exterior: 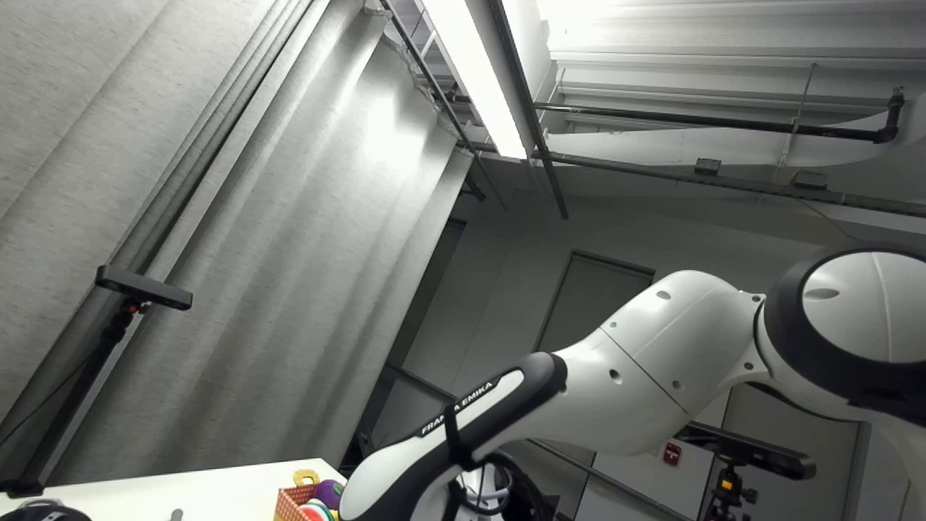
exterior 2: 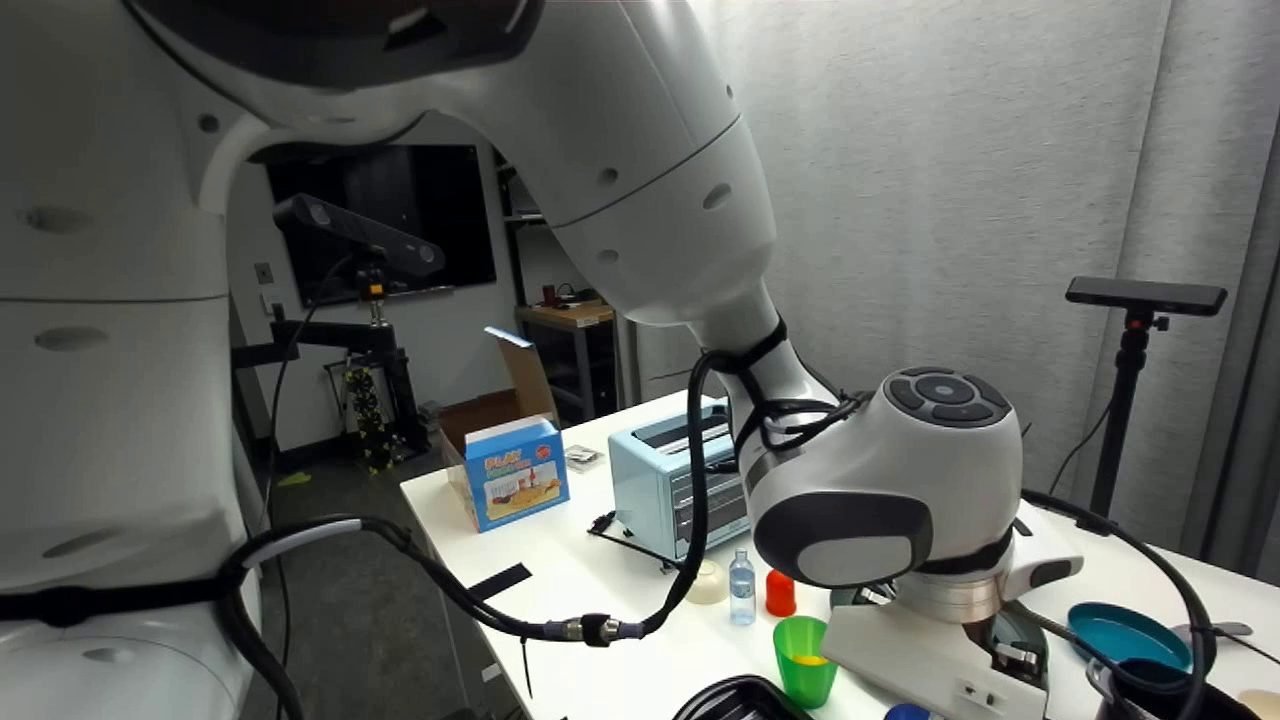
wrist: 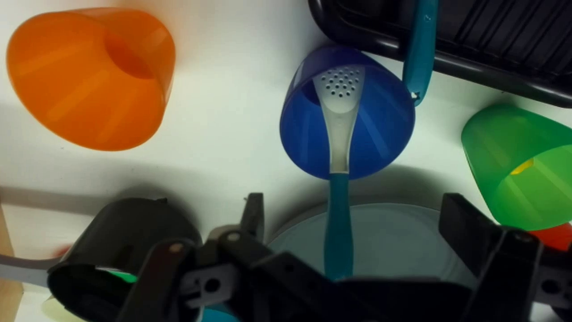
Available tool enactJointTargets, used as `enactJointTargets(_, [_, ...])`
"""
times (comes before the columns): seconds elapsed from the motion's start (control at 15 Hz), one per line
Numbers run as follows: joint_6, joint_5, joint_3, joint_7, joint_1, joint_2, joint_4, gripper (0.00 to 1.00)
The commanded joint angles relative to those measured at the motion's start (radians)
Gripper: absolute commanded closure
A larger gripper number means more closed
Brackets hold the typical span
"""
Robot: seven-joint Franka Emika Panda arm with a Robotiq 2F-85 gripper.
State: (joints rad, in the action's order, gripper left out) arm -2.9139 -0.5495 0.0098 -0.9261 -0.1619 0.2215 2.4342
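The black two-fingered gripper (wrist: 353, 210) stands spread wide and grips nothing; between its fingers (wrist: 467, 228), apart from both, rises the handle of a teal and white perforated plastic spoon (wrist: 339, 167), which leans head-down inside a dark blue plastic cup (wrist: 380, 120). If the fingers met that handle unevenly, the sideways push could tip the cup, since the spoon seems to lean on its rim; a hold too near the handle's end might let it swing. The finger on the wrist view's right looks near a translucent green plastic cup (wrist: 496, 147), so a shift that way could knock it, though depth is hard to tell. Below the fingers sits a round pale grey dish (wrist: 393, 232). The green cup holds something small and yellow (wrist: 522, 167), and a round black pot (wrist: 134, 228) on the left shows something bright green (wrist: 123, 275) inside. Farther off, left, stands a bright orange plastic cup (wrist: 89, 80), while at the far right a second teal handle (wrist: 420, 58) lies over the rim of a black ridged tray (wrist: 491, 78). Farthest, in an exterior view, a woven orange basket (exterior: 287, 503) holds a purple rounded piece (exterior: 329, 492) among other bright things
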Motion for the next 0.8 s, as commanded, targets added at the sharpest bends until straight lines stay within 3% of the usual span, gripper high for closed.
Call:
enactJointTargets(0.0, [-0.038,-0.083,0.046,-0.087,-0.037,0.057,-0.046,0.00])
enactJointTargets(0.47, [-0.051,-0.151,0.085,-0.171,-0.066,0.121,-0.106,0.00])
enactJointTargets(0.73, [-0.052,-0.155,0.091,-0.184,-0.078,0.147,-0.131,0.09])
